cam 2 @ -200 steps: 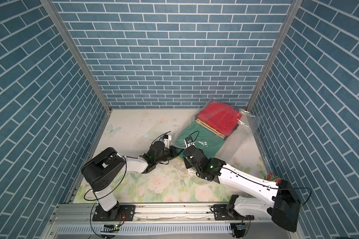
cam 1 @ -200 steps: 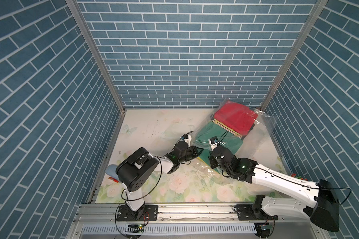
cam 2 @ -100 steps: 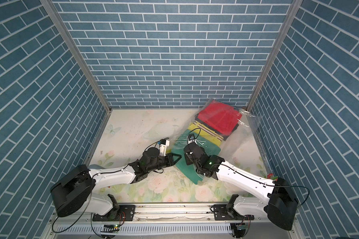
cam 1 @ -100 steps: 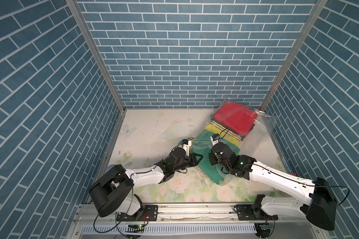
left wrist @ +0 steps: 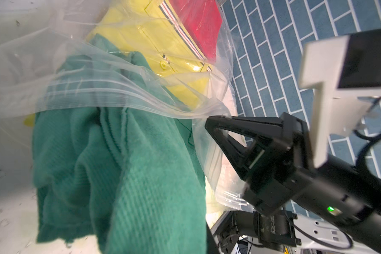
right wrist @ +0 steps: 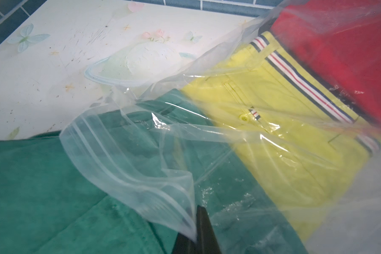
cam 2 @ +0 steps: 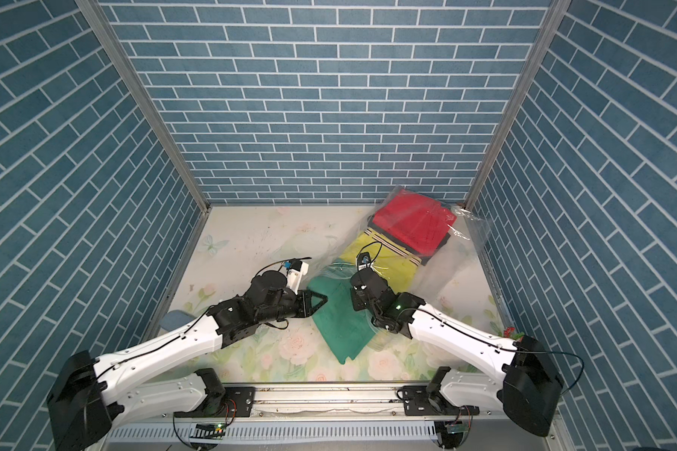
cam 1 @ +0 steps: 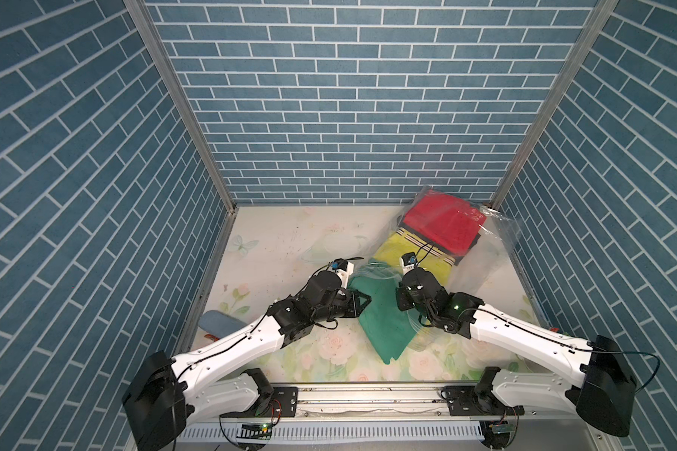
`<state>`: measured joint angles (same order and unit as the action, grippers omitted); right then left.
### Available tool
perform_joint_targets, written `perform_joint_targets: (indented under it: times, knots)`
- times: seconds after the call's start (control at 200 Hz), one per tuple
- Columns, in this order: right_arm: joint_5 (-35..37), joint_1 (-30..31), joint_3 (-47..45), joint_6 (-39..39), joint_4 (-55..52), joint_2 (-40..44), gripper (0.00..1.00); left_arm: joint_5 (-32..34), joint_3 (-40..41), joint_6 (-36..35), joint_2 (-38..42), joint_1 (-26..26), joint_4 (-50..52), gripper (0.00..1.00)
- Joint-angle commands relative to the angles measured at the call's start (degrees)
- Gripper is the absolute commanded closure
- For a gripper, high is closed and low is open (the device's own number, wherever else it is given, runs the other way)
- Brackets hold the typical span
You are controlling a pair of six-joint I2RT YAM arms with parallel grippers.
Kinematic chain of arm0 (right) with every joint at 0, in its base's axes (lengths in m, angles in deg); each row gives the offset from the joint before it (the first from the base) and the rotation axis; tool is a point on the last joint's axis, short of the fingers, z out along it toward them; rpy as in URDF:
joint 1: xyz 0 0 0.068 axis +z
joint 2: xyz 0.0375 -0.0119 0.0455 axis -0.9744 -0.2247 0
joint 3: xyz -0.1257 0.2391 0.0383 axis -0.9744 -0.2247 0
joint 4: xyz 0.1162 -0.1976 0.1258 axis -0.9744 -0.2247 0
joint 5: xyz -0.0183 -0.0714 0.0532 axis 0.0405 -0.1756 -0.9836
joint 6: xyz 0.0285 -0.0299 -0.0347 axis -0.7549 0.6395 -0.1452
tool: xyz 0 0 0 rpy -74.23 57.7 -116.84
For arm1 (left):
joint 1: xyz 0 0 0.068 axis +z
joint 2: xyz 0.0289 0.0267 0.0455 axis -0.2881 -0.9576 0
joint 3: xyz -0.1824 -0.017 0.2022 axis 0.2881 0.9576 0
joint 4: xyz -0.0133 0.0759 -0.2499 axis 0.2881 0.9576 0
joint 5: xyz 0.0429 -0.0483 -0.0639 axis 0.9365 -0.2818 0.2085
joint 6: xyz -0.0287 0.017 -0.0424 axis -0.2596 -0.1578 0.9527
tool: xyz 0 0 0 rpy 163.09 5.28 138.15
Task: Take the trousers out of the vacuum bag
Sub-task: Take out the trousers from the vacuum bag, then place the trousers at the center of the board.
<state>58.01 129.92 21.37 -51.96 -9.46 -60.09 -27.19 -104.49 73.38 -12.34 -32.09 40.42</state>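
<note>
The vacuum bag [cam 1: 485,254] [cam 2: 454,257] lies at the back right, holding red trousers [cam 1: 442,222] [cam 2: 411,222] and yellow trousers [cam 1: 393,246] [right wrist: 273,123] with a striped waistband. Green trousers [cam 1: 384,324] [cam 2: 341,328] [left wrist: 130,165] stick out of its mouth towards the front, their far end under the zip strip [left wrist: 97,96]. My left gripper [cam 1: 362,304] [cam 2: 319,301] is shut on the green trousers' left edge; cloth hides its jaws in the left wrist view. My right gripper [right wrist: 195,235] [left wrist: 208,123] is shut on the bag's zip-seal edge [right wrist: 141,187].
A blue-grey flat object [cam 1: 221,322] lies at the table's front left edge. A small red and green item [cam 2: 511,332] sits at the right edge. Blue brick walls close in three sides, and the bag presses into the back right corner.
The left gripper has drawn the green trousers forward out of the bag's mouth, uncovering the yellow pair. The right gripper stays shut on the bag's edge, shifted slightly back.
</note>
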Motion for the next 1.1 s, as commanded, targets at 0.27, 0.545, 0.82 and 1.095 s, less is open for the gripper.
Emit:
perform_joint_targets:
  times: [0.27, 0.545, 0.82, 1.095]
  knots:
    - [-1.8, -1.2, -6.6, -2.5, 2.5, 3.5, 1.00, 1.3, -18.0, -2.9, 7.8, 4.3, 18.9, 1.00]
    - [-4.0, -1.2, -11.8, -3.0, 5.8, 5.2, 1.00, 1.2, -31.9, -3.3, 4.7, 9.6, 23.1, 1.00]
    - [-5.8, -1.2, -16.0, -3.5, 8.3, 7.3, 1.00, -4.2, -42.5, -4.4, -3.2, 17.9, 21.5, 1.00]
    - [-6.2, -1.2, -16.7, -3.6, 9.1, 7.2, 1.00, -9.8, -49.3, -6.1, -12.2, 26.4, 16.6, 1.00]
